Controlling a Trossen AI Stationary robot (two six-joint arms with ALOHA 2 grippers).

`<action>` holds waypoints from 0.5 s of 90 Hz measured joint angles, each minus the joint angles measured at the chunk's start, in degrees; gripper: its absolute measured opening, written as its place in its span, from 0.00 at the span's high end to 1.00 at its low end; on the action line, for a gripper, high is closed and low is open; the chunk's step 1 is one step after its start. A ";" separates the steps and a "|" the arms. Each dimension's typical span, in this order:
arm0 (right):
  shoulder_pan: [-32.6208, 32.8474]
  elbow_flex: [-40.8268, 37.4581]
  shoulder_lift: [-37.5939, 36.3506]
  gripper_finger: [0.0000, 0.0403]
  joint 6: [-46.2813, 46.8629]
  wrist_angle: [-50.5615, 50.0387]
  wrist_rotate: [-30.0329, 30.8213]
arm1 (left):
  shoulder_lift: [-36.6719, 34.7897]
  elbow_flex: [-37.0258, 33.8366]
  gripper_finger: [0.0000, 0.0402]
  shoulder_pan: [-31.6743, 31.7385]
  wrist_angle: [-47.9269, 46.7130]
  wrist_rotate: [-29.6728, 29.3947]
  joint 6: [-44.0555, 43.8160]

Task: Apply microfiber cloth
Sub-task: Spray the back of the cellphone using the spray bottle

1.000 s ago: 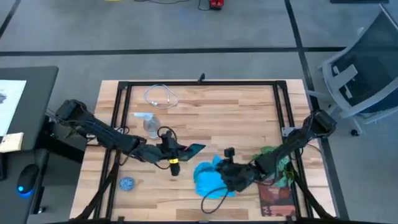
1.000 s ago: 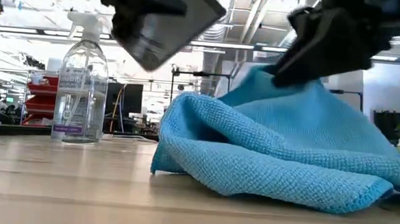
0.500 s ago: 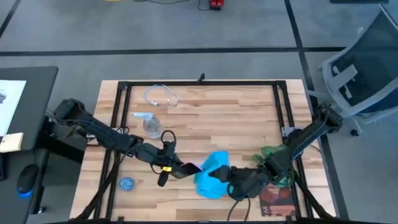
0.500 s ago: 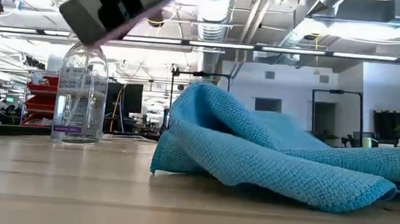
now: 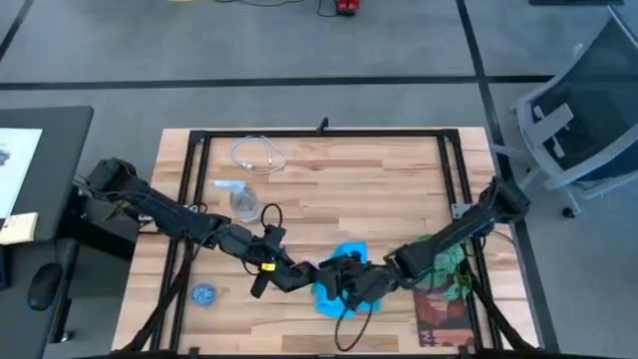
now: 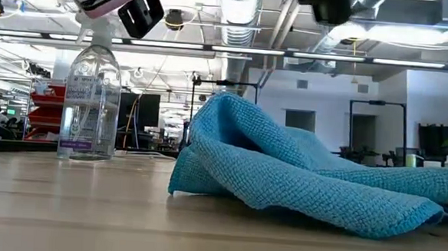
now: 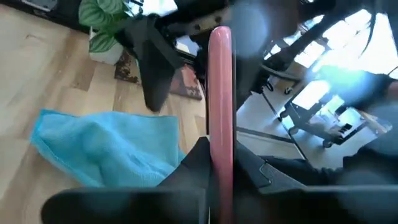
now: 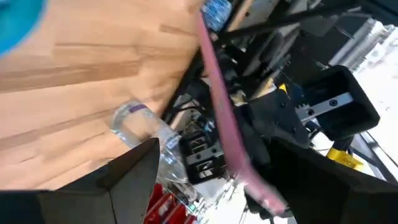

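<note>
Light wooden bench carries the crumpled sky-blue microfiber cloth near its front edge, where the left pincer clamps a pink-edged phone and the right pincer, spread wide, should pinch cloth firmly before wiping.

Place: a robotics lab or workshop inside a large open industrial hall.
Work surface: a light wooden table set in a black metal frame, standing on a grey floor marked with dark lines.
Ceiling: exposed ducts, pipes and long strip lights, seen in the low view.
Background: red shelving and further black frames and stands across the hall.
Beside the table: a desk with papers and a computer mouse on one side, a grey office chair on the other.
</note>
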 joint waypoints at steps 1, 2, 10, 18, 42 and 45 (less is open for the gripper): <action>-0.12 0.14 0.29 0.28 -0.02 0.01 0.00 | 0.14 0.00 0.98 0.04 0.04 0.00 -0.07; -0.22 0.28 0.53 0.28 -0.08 0.03 0.00 | 0.28 0.00 0.98 0.07 0.05 0.00 -0.12; -1.00 0.82 2.39 0.30 -0.64 1.26 -0.19 | 2.23 0.05 0.98 0.30 0.31 0.07 -1.22; -1.55 1.22 3.47 0.37 -0.72 2.32 0.01 | 4.75 0.17 0.98 0.65 0.51 0.08 -2.46; -0.82 1.19 4.10 0.93 18.31 -2.31 2.56 | 7.77 0.16 0.85 2.11 1.50 -0.18 -2.29; -0.31 1.08 4.22 0.95 21.21 -2.81 4.04 | 7.34 0.23 0.82 2.34 1.69 -0.52 -1.40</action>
